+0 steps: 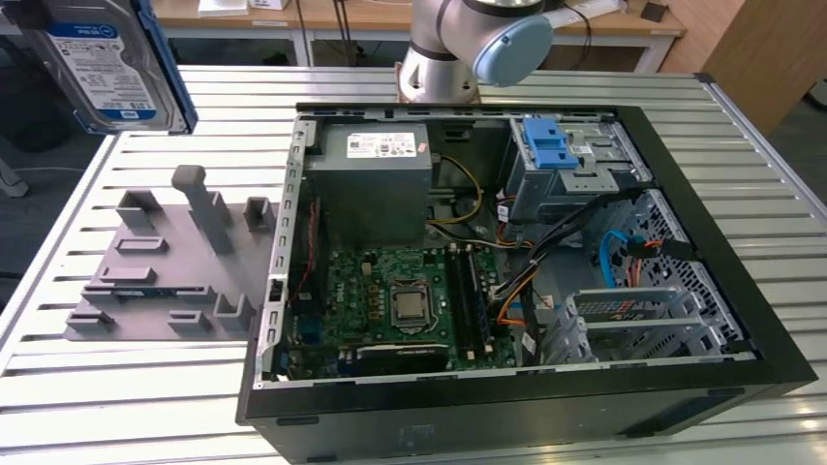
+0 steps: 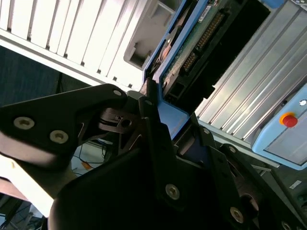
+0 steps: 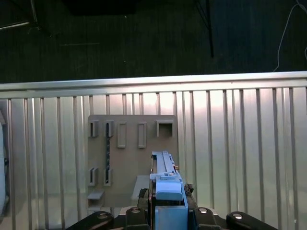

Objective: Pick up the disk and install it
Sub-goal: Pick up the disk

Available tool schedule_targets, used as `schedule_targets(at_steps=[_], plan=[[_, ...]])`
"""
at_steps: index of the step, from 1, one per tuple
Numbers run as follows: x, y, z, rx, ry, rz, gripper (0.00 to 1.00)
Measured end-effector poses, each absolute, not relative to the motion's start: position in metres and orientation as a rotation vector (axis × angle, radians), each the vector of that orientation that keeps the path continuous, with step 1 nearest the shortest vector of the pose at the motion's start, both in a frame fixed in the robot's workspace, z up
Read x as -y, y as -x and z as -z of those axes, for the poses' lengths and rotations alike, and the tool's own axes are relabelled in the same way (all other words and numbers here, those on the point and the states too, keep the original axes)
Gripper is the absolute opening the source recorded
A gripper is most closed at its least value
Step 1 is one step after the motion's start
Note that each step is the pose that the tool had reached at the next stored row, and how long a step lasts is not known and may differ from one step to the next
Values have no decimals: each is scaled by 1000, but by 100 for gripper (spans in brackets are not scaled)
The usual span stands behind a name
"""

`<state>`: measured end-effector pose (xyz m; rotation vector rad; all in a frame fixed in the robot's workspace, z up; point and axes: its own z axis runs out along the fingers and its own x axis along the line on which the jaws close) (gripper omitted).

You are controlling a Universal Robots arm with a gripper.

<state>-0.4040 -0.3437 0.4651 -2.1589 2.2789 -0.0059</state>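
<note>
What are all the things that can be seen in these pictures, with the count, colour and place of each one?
disk: one, silver with a blue bracket, in the air, over the tray in the first wrist view.
tray: one, grey, upright slots, on the table, beside the computer case on the exterior view's left.
computer case: one, black, open, lying on the table.
metal box: one, grey, white sticker, inside the case.
circuit board: one, green, inside the case.
latch: one, blue, on the case's drive bay.
table: one, silver slats, under tray and case.
arm: one, grey with a pale blue cap, behind the case.
end effector: one, black, shut on the disk's bracket.
</note>
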Motion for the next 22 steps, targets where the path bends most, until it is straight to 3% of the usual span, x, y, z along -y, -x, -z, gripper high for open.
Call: schedule_targets(at_steps=[22], plan=[[359, 391, -478, -2281, 2158, 8, 36]])
